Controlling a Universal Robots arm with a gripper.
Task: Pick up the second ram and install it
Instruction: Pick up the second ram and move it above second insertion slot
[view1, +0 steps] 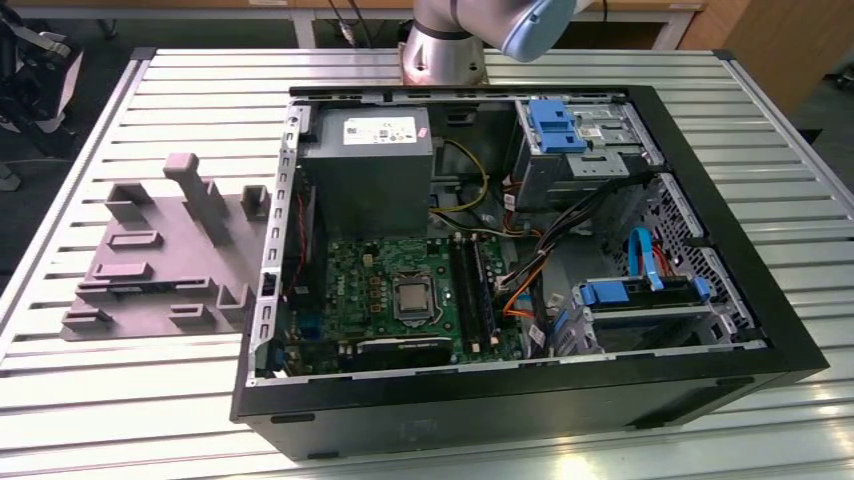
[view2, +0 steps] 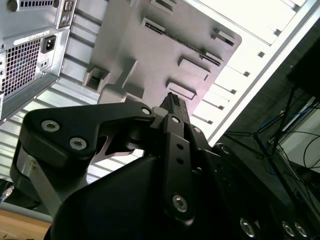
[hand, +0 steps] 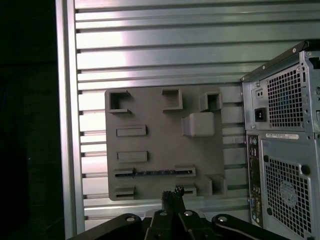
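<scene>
First wrist view, looking down past the jaws: they are closed together with nothing held between them. They hang over the edge of a grey holder plate (hand: 160, 125), near the ram stick (hand: 155, 172) but not touching it. The ram stick is a thin dark strip standing on edge in a long slot of that plate. In the second wrist view the same strip (view2: 192, 47) runs across the plate beyond the jaws.

The plate lies flat on a slatted metal desk (hand: 150, 45), just beside an open computer case (hand: 285, 150). In the exterior view the plate (view1: 180, 265) sits to the exterior view's left of the case (view1: 534, 400). Inside the case, long black memory sockets (view1: 474, 290) run along a green board, with orange cables (view1: 527, 280) close by.

What could go wrong, as you might judge it:
- Closed jaws lowered onto the stick would strike its top edge.
- A grip off the stick's middle could tilt it and jam it in the slot, or drag the plate.
- At the sockets, a slanted stick or a stray cable could stop it seating.
</scene>
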